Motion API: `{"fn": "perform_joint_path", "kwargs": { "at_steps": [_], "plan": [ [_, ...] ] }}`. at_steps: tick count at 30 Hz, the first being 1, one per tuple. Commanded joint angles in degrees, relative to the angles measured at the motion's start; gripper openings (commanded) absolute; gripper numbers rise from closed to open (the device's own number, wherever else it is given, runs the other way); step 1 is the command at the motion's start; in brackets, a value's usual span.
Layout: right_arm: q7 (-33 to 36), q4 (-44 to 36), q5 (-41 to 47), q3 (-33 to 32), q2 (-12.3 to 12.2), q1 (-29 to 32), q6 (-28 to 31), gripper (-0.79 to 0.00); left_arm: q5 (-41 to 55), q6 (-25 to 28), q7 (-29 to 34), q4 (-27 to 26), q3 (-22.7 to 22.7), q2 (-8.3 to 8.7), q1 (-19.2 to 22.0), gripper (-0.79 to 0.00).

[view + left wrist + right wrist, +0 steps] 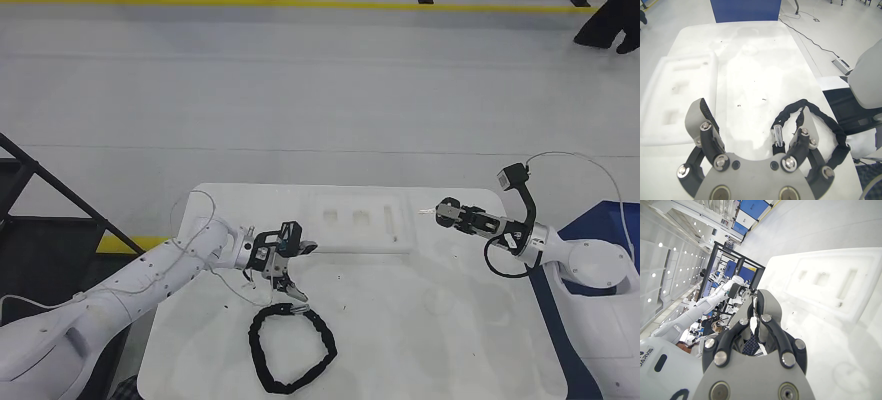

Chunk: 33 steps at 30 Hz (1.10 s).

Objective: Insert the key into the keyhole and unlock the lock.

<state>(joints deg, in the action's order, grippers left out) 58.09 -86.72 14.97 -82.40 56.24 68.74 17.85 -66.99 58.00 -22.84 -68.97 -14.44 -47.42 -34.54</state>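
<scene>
A black fabric-covered chain lock (291, 352) lies in a loop at the table's front. Its silver lock cylinder (778, 136) lies on the table below my left gripper's fingers, not clamped. My left gripper (304, 270) (753, 108) is open over the loop's top end. Across the table, my right gripper (441, 212) (755, 302) hovers above the surface, shut on the small key, whose silver tip (428, 212) sticks out toward the left arm. In the right wrist view the key shows as a pale sliver between the pads.
A white foam tray (360, 225) (677, 75) (829, 281) with several empty recesses sits at the back of the white table (430, 320), between the two grippers. Small dark specks dot the table. A blue panel (745, 10) stands past the right edge.
</scene>
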Motion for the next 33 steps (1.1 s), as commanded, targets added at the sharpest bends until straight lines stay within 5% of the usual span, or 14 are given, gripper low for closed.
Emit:
{"fn": "perform_joint_path", "kwargs": {
  "at_steps": [1,5,22,33],
  "plan": [
    [0.00,0.00,0.00,0.00,0.00,0.00,0.00,-0.785,-1.21,0.00,-0.47,0.89,1.28,-0.22,0.13,0.000],
    [0.00,0.00,0.00,0.00,0.00,0.00,0.00,-0.785,-2.87,0.00,-0.70,2.95,4.59,-0.58,1.70,0.000],
    [0.00,0.00,0.00,0.00,0.00,0.00,0.00,-0.785,-3.37,0.00,-0.25,3.98,4.70,-0.79,1.67,0.000],
    [0.00,0.00,0.00,0.00,0.00,0.00,0.00,-0.785,-3.55,-9.45,-5.54,3.75,2.07,1.55,-7.74,0.000]
  ]
}}
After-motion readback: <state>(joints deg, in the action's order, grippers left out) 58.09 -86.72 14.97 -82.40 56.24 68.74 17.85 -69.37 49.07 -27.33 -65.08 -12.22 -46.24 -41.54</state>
